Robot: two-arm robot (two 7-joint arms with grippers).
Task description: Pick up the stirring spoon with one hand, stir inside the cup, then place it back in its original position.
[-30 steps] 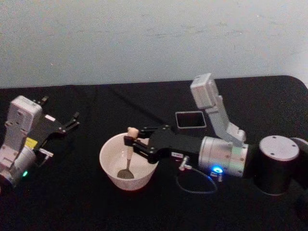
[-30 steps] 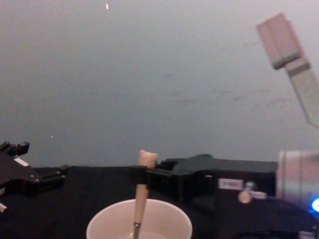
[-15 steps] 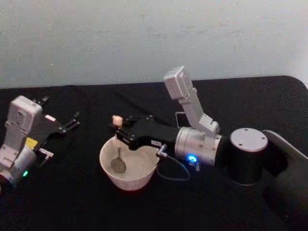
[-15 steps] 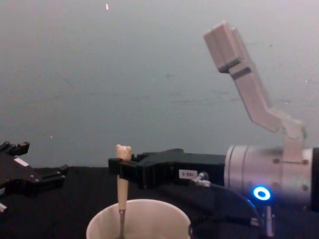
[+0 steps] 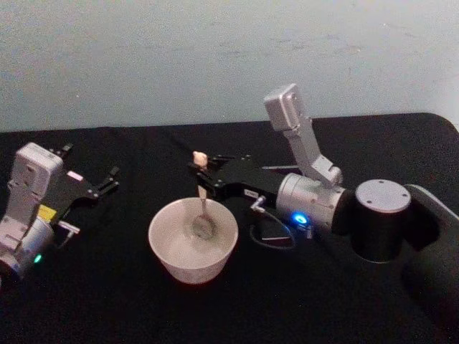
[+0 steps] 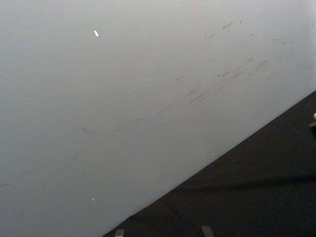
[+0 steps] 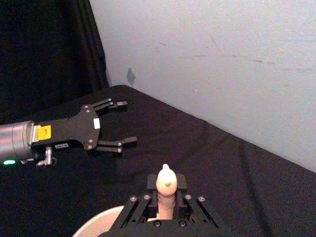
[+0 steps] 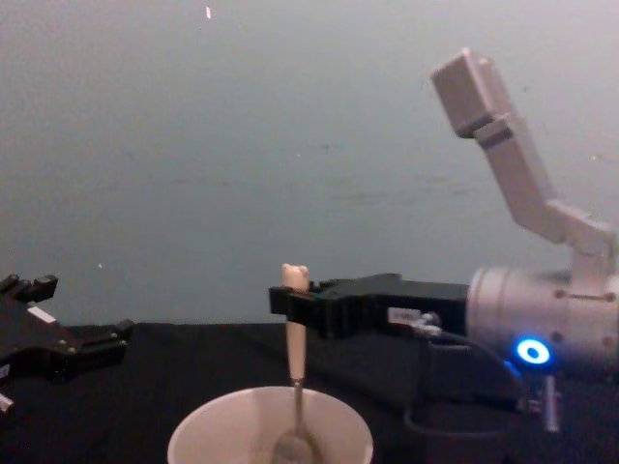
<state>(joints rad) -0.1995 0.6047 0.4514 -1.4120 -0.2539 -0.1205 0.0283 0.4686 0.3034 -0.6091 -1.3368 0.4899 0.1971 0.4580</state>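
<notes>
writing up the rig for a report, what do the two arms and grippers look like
Right gripper: black, flat-sided, white label, on a silver cylinder wrist with a blue ring light, a thin black looping cable and a grey boxy block on an angled bracket. Left gripper: black, thin forked fingers, yellow sticker, silver wrist with a green light.

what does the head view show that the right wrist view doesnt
Head view, not wrist: the metal bowl of the stirring spoon down inside the cup, plus the cup's whole rim. Right wrist view, not head: the right tool close up, fingers clamped on the beige handle just under the bear head. Both: the left tool, open, off to the side over the black table.
</notes>
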